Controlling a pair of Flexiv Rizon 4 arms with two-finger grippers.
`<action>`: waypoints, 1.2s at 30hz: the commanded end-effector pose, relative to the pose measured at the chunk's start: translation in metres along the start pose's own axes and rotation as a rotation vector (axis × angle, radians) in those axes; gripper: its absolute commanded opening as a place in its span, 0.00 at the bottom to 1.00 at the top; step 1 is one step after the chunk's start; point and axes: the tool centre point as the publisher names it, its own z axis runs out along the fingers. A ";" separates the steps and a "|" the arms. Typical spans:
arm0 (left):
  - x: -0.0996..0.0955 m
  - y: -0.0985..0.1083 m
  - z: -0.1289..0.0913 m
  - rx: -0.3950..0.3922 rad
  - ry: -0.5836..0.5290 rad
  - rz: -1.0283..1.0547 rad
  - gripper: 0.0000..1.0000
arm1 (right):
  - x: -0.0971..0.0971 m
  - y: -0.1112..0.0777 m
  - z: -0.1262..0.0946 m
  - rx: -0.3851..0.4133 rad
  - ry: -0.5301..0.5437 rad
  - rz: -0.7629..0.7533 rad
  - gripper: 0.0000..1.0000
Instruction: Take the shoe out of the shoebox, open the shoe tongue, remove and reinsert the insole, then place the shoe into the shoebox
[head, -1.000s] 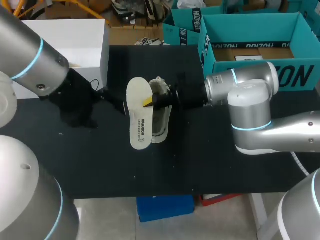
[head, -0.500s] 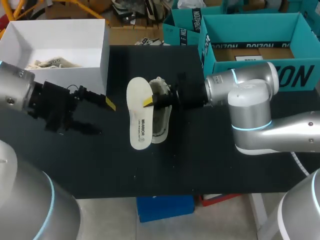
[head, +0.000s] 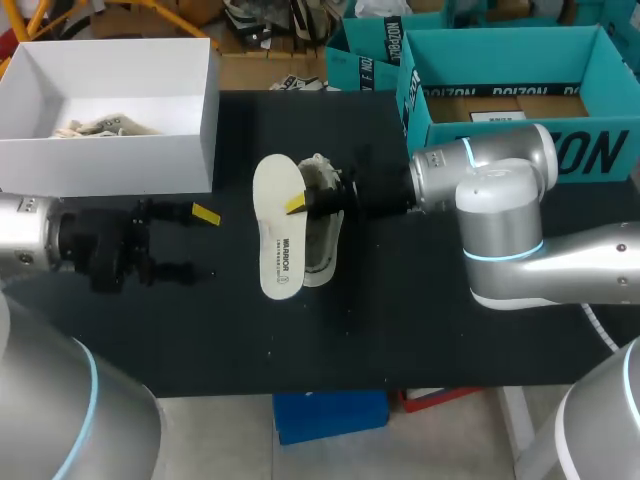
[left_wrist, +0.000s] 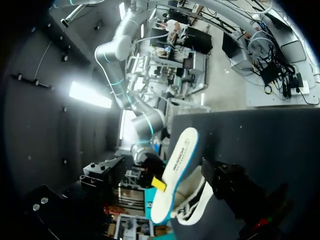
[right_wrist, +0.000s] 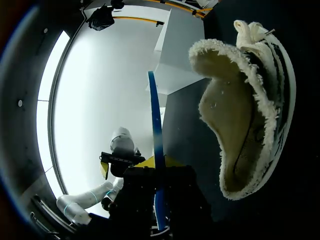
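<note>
Only the right claw (head: 297, 205) pinches the insole (head: 272, 240); the left claw (head: 205, 243) gapes wide, so the unpinned shoe (head: 325, 245) could skid on reinsertion.

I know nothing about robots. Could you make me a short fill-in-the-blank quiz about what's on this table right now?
1. The right gripper holds the white ___ on its edge beside the shoe.
2. The shoe lies on the ___ table.
3. The left gripper has its fingers ___, holding nothing.
Missing words: insole; black; open.
</note>
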 end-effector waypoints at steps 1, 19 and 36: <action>0.017 0.001 0.002 -0.031 -0.134 0.007 1.00 | 0.000 0.000 0.001 -0.002 -0.002 0.000 0.00; 0.019 0.049 0.034 -0.096 -0.229 0.081 1.00 | 0.000 0.000 0.001 -0.002 -0.002 0.000 0.00; 0.007 0.087 0.068 -0.104 -0.192 0.140 0.73 | 0.000 0.000 0.001 -0.002 -0.002 0.000 0.00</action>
